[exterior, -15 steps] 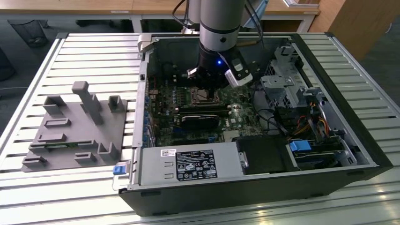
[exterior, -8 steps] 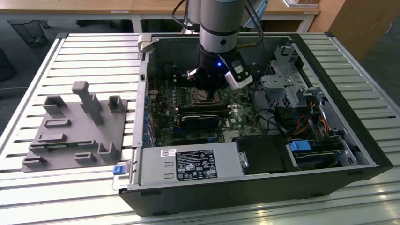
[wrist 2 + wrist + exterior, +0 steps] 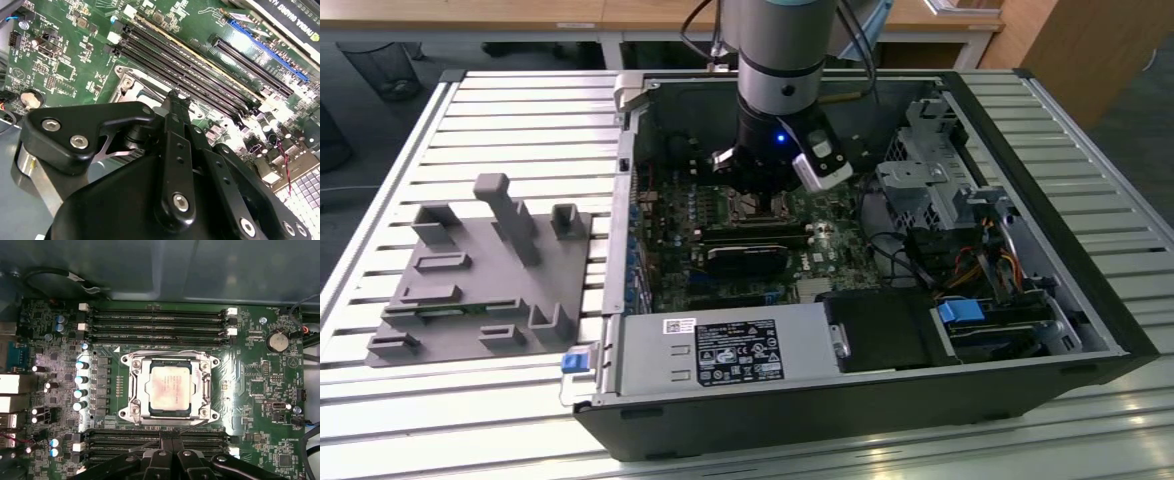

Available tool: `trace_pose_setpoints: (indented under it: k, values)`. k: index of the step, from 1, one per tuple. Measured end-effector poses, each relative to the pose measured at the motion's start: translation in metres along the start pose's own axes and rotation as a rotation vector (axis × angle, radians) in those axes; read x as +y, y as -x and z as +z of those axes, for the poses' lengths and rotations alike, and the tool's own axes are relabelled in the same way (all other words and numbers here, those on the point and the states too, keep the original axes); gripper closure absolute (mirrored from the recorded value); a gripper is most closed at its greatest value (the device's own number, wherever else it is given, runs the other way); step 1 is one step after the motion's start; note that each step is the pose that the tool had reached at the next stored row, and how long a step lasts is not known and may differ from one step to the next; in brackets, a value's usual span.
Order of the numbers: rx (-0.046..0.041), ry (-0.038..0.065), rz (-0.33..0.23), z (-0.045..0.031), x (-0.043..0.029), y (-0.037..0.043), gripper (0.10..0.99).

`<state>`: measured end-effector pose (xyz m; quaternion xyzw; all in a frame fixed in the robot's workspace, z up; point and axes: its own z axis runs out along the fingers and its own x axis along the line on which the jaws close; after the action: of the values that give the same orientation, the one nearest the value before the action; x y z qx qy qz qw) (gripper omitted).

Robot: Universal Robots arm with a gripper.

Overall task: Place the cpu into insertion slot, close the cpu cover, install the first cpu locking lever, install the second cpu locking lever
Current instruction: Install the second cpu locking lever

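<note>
The cpu [image 3: 170, 389], a flat square chip with a pale silvery top, sits in the insertion slot [image 3: 131, 390], framed by the silvery cpu cover [image 3: 170, 359] lying flat; the gripper [image 3: 169, 446] hovers just beside it, fingers pressed together, holding nothing
</note>
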<state>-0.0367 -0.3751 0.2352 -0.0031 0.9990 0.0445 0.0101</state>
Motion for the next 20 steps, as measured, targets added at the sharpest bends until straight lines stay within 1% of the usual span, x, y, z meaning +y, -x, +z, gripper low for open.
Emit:
trace_pose_setpoints:
  k: [6, 9, 10, 16, 20]
  values:
    - [0.0000, 0.000, 0.000, 0.0000, -0.0003, -0.0002, 0.980]
    - [0.0000, 0.008, 0.000, 0.0001, -0.0013, -0.0012, 0.980]
    - [-0.0001, 0.009, 0.000, 0.0001, -0.0018, -0.0018, 0.980]
    - [-0.0001, 0.011, 0.000, 0.0008, -0.0031, -0.0108, 0.980]
    - [-0.0001, 0.016, 0.000, 0.0056, -0.0037, -0.0141, 0.980]
